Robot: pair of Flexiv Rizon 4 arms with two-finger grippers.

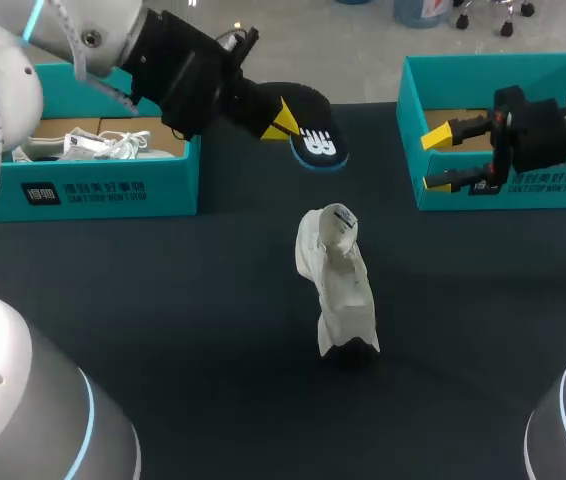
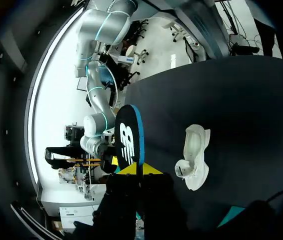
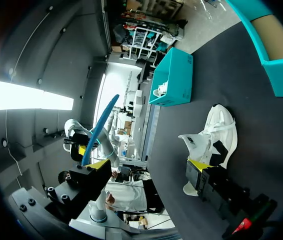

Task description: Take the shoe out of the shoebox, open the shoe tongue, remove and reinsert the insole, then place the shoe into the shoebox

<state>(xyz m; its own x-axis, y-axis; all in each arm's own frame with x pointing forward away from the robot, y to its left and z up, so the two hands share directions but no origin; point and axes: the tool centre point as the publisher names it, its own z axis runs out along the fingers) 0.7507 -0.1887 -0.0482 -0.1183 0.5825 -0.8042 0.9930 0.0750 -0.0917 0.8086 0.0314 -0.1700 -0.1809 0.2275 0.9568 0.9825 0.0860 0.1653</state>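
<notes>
Fingers of the left gripper (image 2: 136, 169) are pinched tight on the insole (image 2: 129, 140), one yellow tip on each flat side. The insole is black with a blue edge and a white mark on it. It sticks out ahead of the fingers and hangs in the air over the table (image 1: 163, 300), touching nothing else. In the head view it is beside the left shoebox (image 1: 93, 190), apart from the shoe.

The right gripper (image 1: 441, 158) has its fingers wide apart, and nothing is between them. It hangs near the front wall of the right shoebox (image 1: 503, 75).

The shoe (image 1: 338, 285) is white. It sits on the dark table near the middle, between the two boxes and well apart from both. Its tongue sticks up. In the right wrist view the shoe (image 3: 214, 132) lies just ahead of that gripper's yellow tip.

Both boxes are blue-green. A second shoe (image 1: 88, 145), white with loose laces, lies inside the left shoebox
</notes>
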